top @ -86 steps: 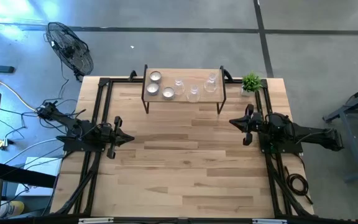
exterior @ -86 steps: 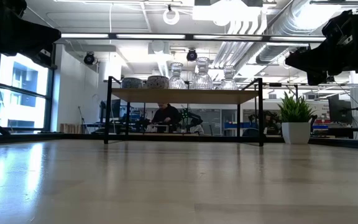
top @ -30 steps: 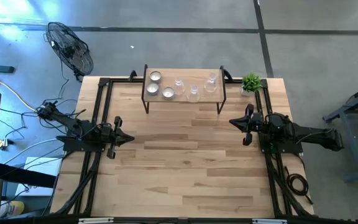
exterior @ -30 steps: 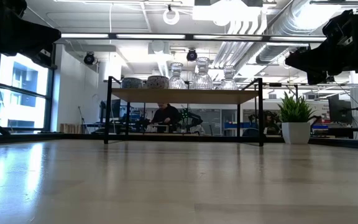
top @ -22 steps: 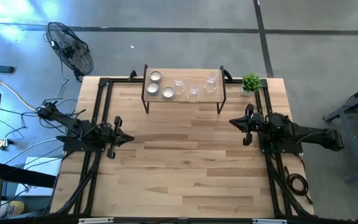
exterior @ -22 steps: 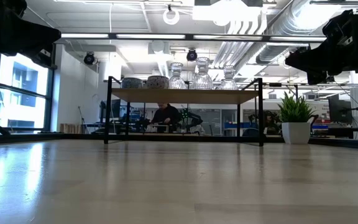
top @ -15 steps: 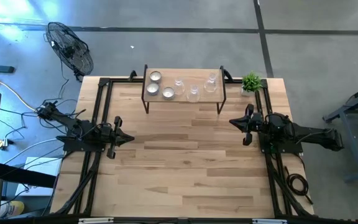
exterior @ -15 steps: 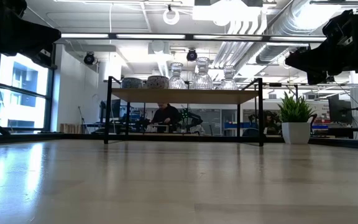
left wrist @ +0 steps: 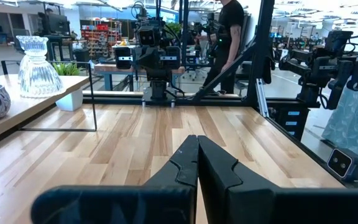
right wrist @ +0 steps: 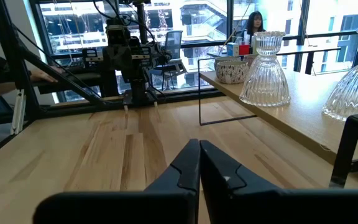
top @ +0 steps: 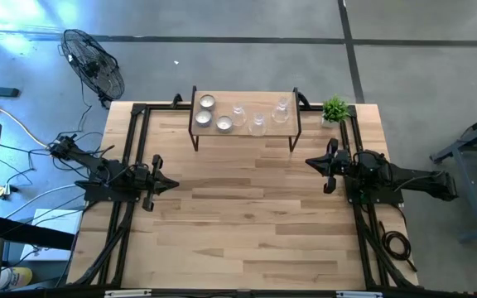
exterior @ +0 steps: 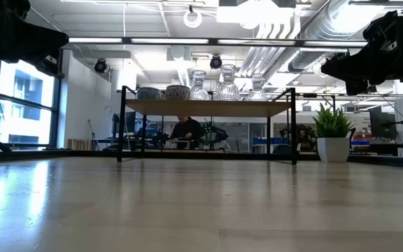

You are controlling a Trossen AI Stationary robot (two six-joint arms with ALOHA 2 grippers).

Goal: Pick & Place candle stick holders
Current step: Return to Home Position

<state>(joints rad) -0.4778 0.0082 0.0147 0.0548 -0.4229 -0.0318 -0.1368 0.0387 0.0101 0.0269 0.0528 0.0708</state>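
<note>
Three clear glass stemmed holders (top: 259, 118) and three round tealight cups (top: 206, 112) stand on a low wooden shelf (top: 288, 132) at the table's far edge; they also show in the low view (exterior: 227, 84). My left gripper (top: 172, 184) waits at the table's left side, shut and empty; its fingers meet in the left wrist view (left wrist: 197, 163). My right gripper (top: 310, 162) waits at the table's right side, shut and empty, as the right wrist view (right wrist: 199, 165) shows.
A small green plant (top: 334, 110) in a white pot stands at the far right corner beside the shelf. Black frame rails (top: 136, 132) run along the table's left and right sides. A fan (top: 91, 62) stands on the floor beyond the far left corner. Bare wood lies between the arms.
</note>
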